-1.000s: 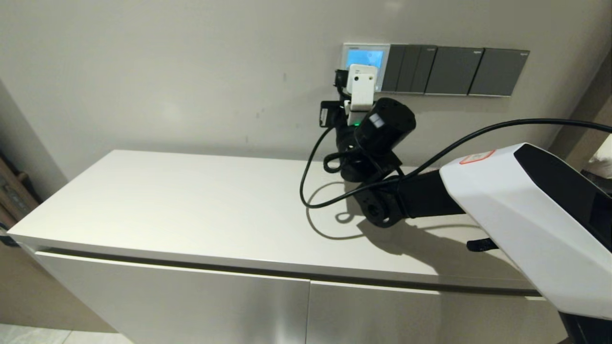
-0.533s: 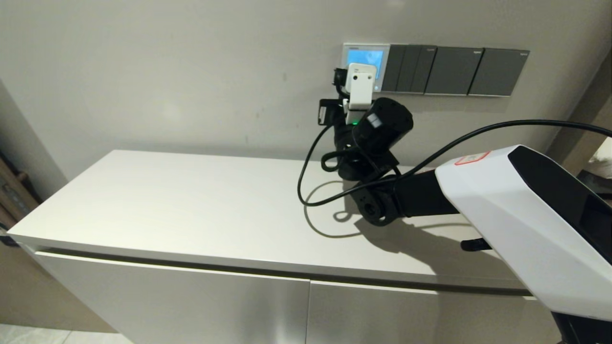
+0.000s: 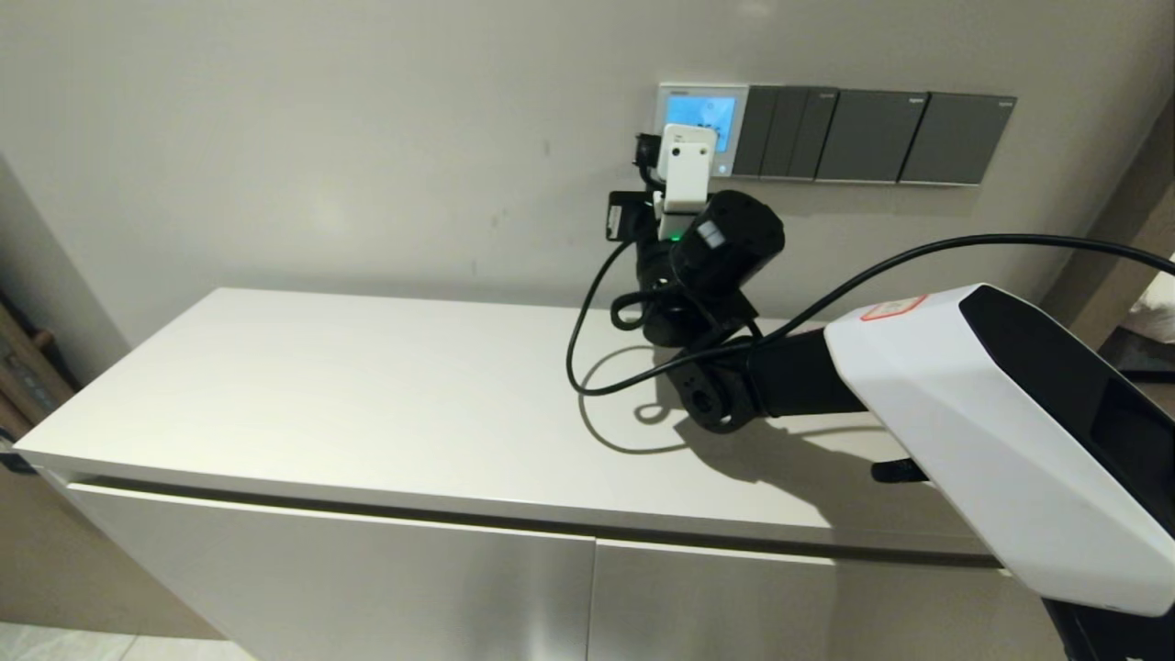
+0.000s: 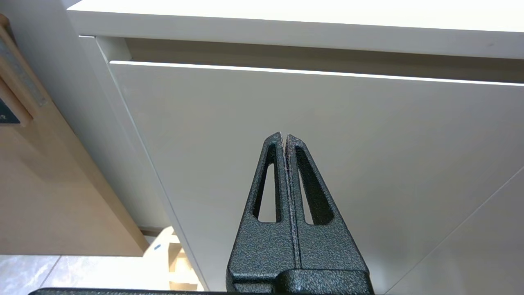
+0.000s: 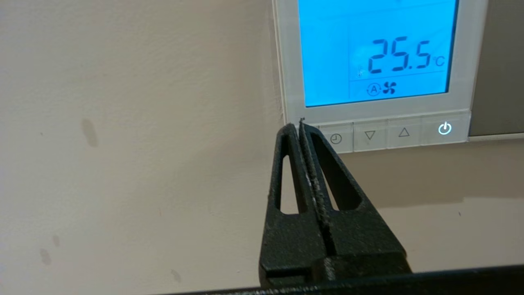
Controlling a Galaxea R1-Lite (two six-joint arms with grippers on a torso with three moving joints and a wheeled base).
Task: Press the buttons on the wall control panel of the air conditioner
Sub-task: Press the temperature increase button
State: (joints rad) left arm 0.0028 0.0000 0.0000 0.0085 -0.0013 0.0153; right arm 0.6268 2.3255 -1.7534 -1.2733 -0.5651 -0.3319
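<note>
The white air conditioner wall control panel [image 3: 668, 99] hangs on the wall, and it is in the upper right of the right wrist view [image 5: 290, 61]. Its blue-lit screen [image 5: 376, 53] reads 25.5 °C. The buttons run along its bottom edge: a clock [image 5: 335, 138], a down arrow [image 5: 369, 135], an up arrow [image 5: 404, 132] and a lit power button [image 5: 445, 128]. My right gripper [image 5: 301, 123] is shut and empty. Its tips are at the leftmost button by the panel's lower left corner and hide it. I cannot tell if they touch. My left gripper [image 4: 284, 135] is shut and empty, low in front of the cabinet.
Dark grey switch plates [image 3: 872, 136] continue to the right of the panel. A white cabinet top [image 3: 367, 395] lies under my right arm [image 3: 725, 243], with a black cable [image 3: 587, 349] looping over it. The cabinet door front [image 4: 368, 143] faces the left gripper. Wooden furniture [image 3: 23, 367] stands at far left.
My right arm has shifted a little to the left along the panel, uncovering more of the blue screen. The left arm has not moved.
</note>
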